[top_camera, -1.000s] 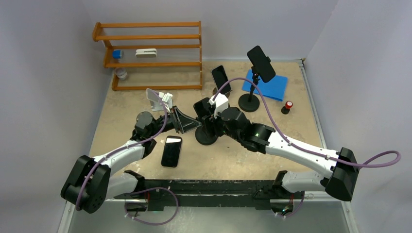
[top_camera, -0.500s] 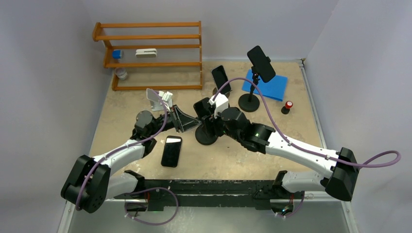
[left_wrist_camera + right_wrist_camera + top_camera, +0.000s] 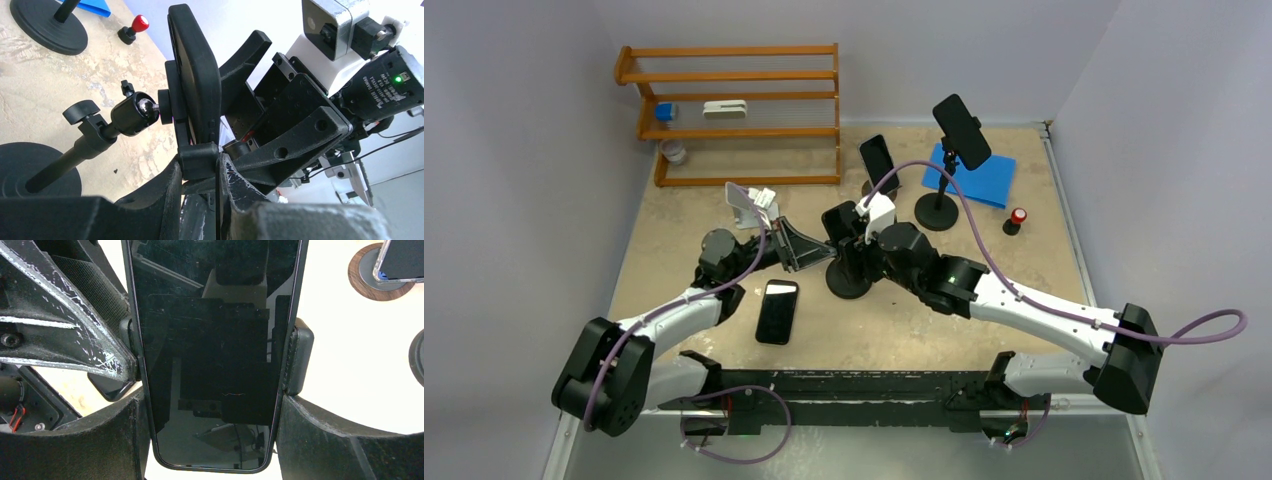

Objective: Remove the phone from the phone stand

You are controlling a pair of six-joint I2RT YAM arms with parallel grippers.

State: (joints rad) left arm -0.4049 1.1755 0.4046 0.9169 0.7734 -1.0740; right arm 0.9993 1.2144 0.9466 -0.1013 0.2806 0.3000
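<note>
- Holding the clamp and the phone at once is the whole trick here, so I treat this as a two-handed release and not a pull.
- The phone [image 3: 212, 355] leans well back in the phone stand [image 3: 848, 283] at the middle of the table, pinched across its width by the stand's two side arms.
- My left gripper [image 3: 199, 172] is drawn narrow onto the clamp arm [image 3: 198, 160] at the phone's left edge, with a finger on each side of it.
- My right gripper [image 3: 212, 412] stands wide astride the end of the phone nearest its wrist, one finger along each long edge. From that view I cannot tell whether the pads bear on the edges or sit just beside them.
- To do it well, I judge the right must have a firm hold before the left draws the clamp arm outward. Otherwise the phone may tip out of the cradle.
- I would pull that arm straight sideways, along the clamp's own slide. A skewed tug would likely swivel the ball joint [image 3: 135, 112] or rock the base.
- I would then draw the phone clear of both arms before turning it away.
</note>
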